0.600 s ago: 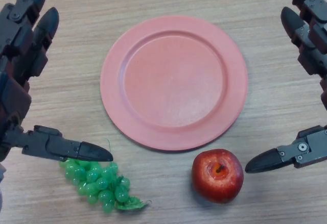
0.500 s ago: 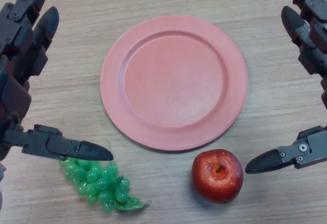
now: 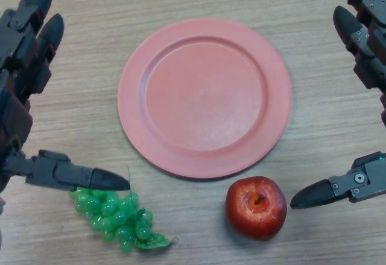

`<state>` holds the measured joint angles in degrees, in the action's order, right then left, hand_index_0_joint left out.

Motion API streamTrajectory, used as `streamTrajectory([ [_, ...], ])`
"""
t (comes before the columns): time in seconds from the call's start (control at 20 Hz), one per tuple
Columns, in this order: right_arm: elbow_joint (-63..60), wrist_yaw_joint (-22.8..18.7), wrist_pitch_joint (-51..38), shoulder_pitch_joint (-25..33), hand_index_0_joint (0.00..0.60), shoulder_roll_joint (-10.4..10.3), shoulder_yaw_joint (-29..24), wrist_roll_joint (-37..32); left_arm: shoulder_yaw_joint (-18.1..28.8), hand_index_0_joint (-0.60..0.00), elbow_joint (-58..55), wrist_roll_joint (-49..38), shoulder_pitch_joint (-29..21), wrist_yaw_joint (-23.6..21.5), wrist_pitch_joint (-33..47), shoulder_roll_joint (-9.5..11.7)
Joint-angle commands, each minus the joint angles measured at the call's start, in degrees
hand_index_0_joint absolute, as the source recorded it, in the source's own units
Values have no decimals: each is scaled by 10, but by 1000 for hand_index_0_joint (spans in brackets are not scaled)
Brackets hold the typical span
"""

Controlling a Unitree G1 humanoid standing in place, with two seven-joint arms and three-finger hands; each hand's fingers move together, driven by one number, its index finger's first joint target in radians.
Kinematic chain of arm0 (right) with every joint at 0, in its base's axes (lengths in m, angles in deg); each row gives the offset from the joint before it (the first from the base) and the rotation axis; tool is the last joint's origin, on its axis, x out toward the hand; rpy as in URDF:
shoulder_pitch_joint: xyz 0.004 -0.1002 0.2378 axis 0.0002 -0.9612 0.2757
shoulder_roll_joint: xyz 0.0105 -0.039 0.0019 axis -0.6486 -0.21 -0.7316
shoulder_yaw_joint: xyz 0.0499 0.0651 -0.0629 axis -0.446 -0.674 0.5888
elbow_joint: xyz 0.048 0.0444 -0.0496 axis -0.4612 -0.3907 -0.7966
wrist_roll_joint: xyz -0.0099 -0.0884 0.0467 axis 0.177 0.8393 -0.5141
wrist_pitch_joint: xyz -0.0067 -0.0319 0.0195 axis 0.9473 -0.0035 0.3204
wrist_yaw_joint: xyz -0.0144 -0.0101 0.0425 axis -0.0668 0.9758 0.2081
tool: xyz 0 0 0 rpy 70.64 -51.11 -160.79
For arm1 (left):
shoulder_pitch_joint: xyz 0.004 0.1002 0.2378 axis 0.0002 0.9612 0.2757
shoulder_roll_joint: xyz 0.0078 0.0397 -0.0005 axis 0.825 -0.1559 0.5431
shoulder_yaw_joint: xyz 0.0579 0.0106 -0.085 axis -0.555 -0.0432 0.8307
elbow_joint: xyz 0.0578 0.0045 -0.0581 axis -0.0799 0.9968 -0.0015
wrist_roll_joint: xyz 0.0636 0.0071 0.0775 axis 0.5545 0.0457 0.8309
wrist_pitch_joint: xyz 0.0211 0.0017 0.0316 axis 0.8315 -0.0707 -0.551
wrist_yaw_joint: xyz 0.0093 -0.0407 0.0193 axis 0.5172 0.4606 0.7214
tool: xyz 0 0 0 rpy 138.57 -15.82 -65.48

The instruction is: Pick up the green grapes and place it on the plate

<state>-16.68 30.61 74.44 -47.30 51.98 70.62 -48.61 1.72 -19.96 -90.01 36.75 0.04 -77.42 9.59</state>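
Observation:
A bunch of green grapes (image 3: 116,217) lies on the wooden table at the lower left. An empty pink plate (image 3: 205,96) sits in the middle. My left hand (image 3: 18,96) is open at the left edge, its thumb (image 3: 84,176) stretched just over the top of the grapes and its fingers pointing away up the table. My right hand (image 3: 368,54) is open at the right edge, holding nothing, with its thumb (image 3: 329,191) pointing toward the apple.
A red apple (image 3: 256,207) stands just below the plate's near right rim, between the grapes and my right thumb. The wooden table (image 3: 72,126) shows bare around the plate.
My left hand has shifted slightly left and down. My right hand has barely moved. The grapes, plate and apple have not moved.

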Motion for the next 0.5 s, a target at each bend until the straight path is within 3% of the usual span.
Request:
streamTrajectory([
  [0.05,30,-23,-64,10,0,7,-4,-4,47,0,7,22,25,20,143,-1],
  [0.15,26,-22,-72,9,0,6,3,6,50,0,43,68,63,32,223,-21],
  [0.25,27,-20,-72,9,0,4,10,14,43,0,84,102,103,16,299,-34],
  [0.3,28,-20,-70,10,0,3,13,16,37,0,104,121,113,-4,330,-36],
  [0.35,31,-20,-67,11,0,3,20,22,23,0,151,164,136,-56,401,-38],
  [0.5,31,-16,-64,11,0,1,26,27,14,0,211,229,179,-110,447,-39],
])
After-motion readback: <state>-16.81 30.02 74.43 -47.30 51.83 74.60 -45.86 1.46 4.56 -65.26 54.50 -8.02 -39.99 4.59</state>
